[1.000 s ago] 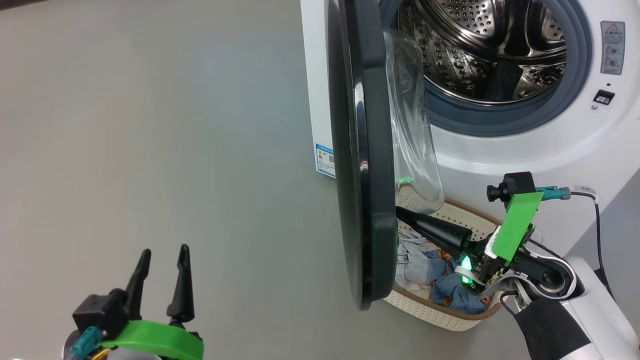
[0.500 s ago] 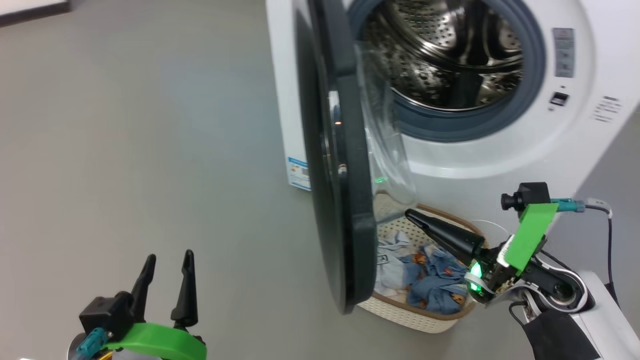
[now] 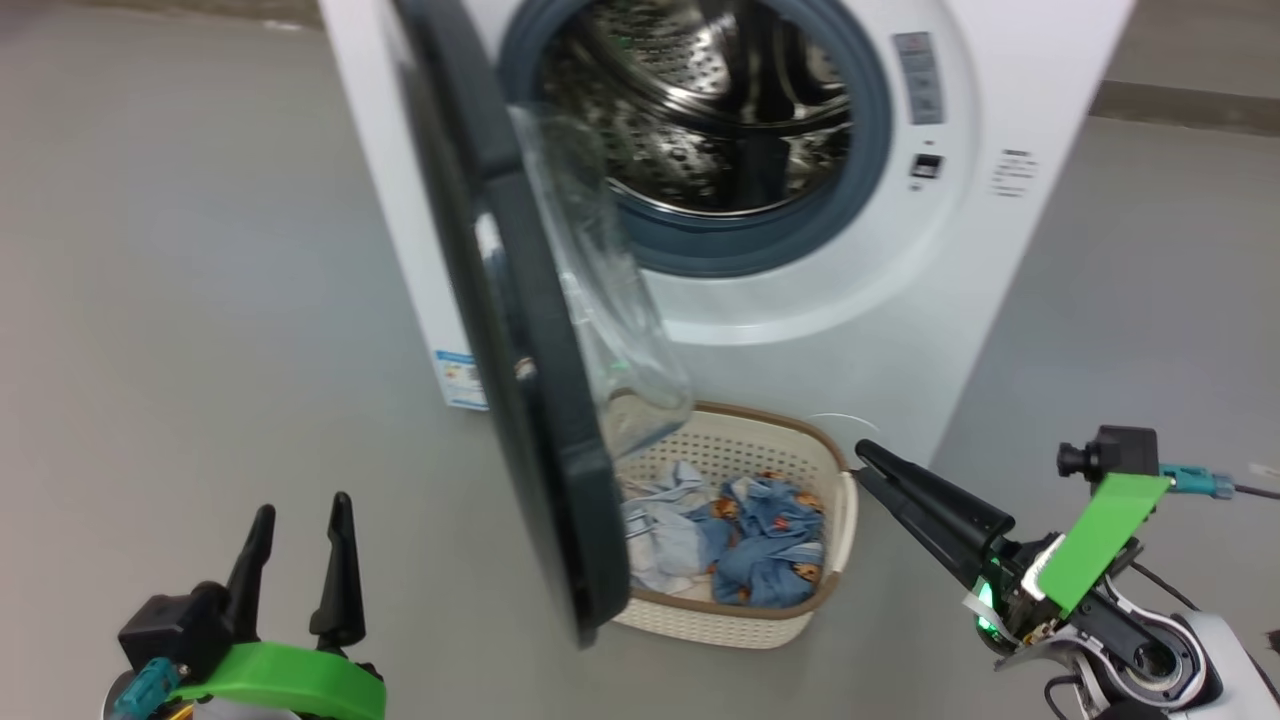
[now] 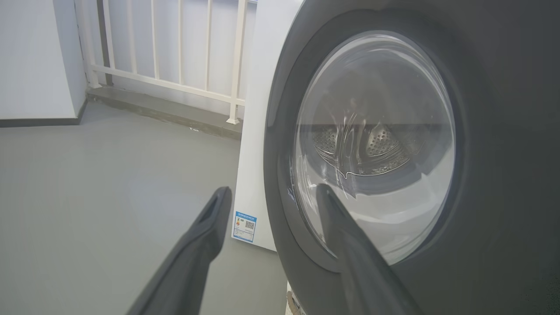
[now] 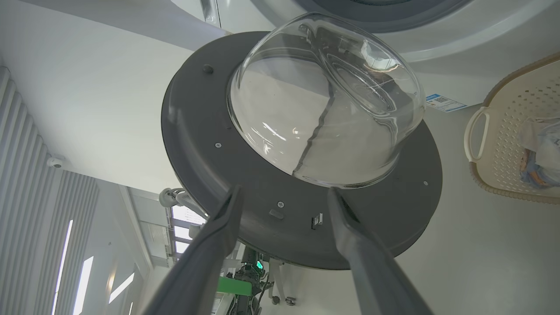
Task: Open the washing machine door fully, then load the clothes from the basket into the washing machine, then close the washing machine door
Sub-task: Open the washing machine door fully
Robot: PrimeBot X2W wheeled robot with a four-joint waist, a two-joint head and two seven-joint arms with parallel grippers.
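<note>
right pincer now clear of door

Dark-fingered right gripper, green bracket, teal plug

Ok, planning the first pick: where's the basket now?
In the head view the basket sits on the floor at the foot of the washing machine, its left end hidden by the open door.

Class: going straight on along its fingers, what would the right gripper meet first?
Probably the inner rim of the round glossy black washing machine door, beside its clear glass bowl; depth is unclear.
</note>
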